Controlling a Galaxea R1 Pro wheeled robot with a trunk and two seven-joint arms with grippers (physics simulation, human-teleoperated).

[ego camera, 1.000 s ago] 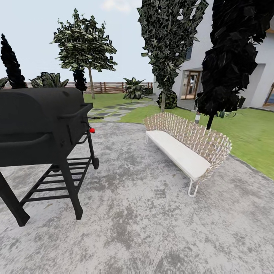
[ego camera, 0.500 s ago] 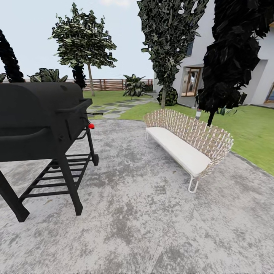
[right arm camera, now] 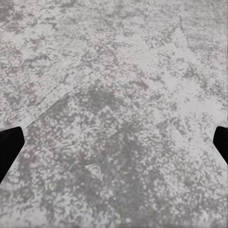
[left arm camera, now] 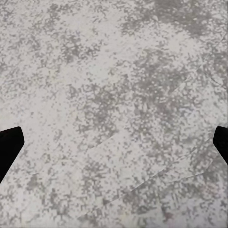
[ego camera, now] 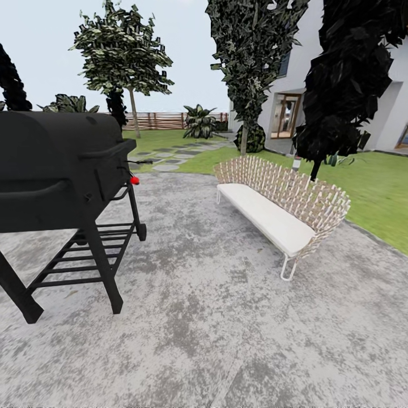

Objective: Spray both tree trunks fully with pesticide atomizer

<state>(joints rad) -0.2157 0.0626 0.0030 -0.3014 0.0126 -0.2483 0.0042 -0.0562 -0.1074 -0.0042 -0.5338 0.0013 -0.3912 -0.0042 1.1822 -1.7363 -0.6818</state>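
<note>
- Presently on speckled concrete patio (ego camera: pixel 215 328): black grill (ego camera: pixel 59 170) at left of frame, white bench (ego camera: pixel 280 209) right of centre.
- Green lawn (ego camera: pixel 374 192) and wooden fence (ego camera: pixel 161 120) behind; leafy tree (ego camera: pixel 122 48) at upper left.
- Left gripper (left arm camera: pixel 114 147) and right gripper (right arm camera: pixel 114 147): fingers spread wide, holding nothing, over patio.
- Atomizer: whereabouts cannot be told.

We see a mottled grey-and-white speckled concrete patio (ego camera: pixel 226 340), a matte black metal barbecue grill (ego camera: pixel 56 164), a white-cushioned beige woven bench (ego camera: pixel 277 212), and green grass lawn (ego camera: pixel 374 187).
</note>
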